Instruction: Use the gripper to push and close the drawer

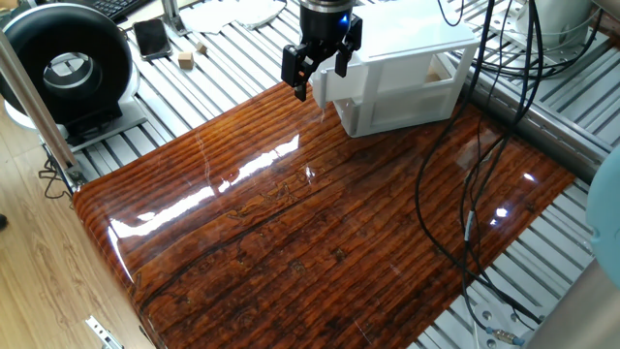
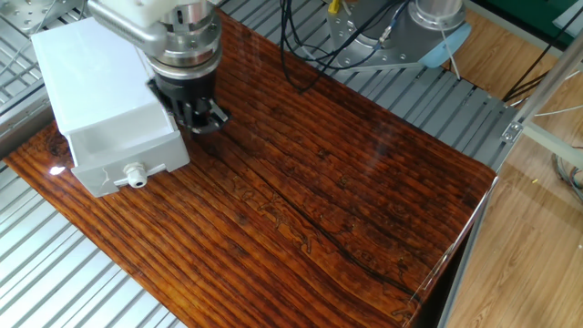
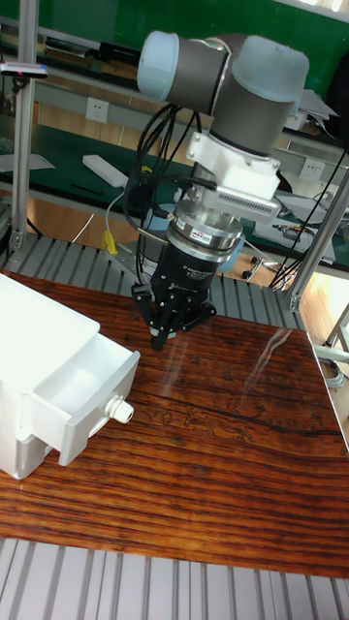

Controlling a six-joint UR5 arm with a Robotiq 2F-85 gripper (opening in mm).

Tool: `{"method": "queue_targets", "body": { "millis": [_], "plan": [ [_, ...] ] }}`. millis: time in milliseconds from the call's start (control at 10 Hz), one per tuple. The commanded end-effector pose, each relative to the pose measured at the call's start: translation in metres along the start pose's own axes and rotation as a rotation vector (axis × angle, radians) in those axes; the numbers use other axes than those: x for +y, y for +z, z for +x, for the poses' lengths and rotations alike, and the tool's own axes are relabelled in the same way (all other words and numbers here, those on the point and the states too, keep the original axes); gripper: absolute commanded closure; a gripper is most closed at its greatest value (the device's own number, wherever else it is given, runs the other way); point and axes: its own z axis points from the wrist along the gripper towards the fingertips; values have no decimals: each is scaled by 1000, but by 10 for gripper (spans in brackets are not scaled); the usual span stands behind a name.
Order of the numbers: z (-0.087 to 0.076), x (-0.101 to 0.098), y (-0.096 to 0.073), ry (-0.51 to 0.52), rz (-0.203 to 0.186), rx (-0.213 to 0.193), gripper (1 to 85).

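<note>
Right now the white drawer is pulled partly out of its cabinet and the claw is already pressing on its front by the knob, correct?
Not quite. The drawer is pulled partly out, but the gripper is not on its front: the tall fixed view shows it hanging above the table, beside the drawer and clear of the knob.

no legible text, labels or numbers anywhere but on the gripper

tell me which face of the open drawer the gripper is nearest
The plain side wall, not the front. The gripper hangs close beside that wall, while the front face, the one with the knob, has nothing before it.
</note>
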Motion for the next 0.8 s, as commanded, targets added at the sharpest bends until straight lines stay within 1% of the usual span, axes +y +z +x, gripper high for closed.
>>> {"method": "queue_targets", "body": {
  "millis": [0, 100, 200, 300, 400, 500, 600, 700],
  "plan": [
    [-18, -30, -7, -235, 63, -31, 843],
    [-28, -38, -8, -269, 86, -62, 833],
    [-35, -40, -6, -283, 92, -81, 807],
    [-48, -39, -4, -262, 84, -126, 747],
    [-53, -40, -1, -266, 82, -141, 710],
    [-57, -41, 0, -274, 71, -151, 667],
    [-60, -41, 2, -290, 53, -154, 577],
    [-64, -39, 4, -283, 27, -161, 520]
  ]
}}
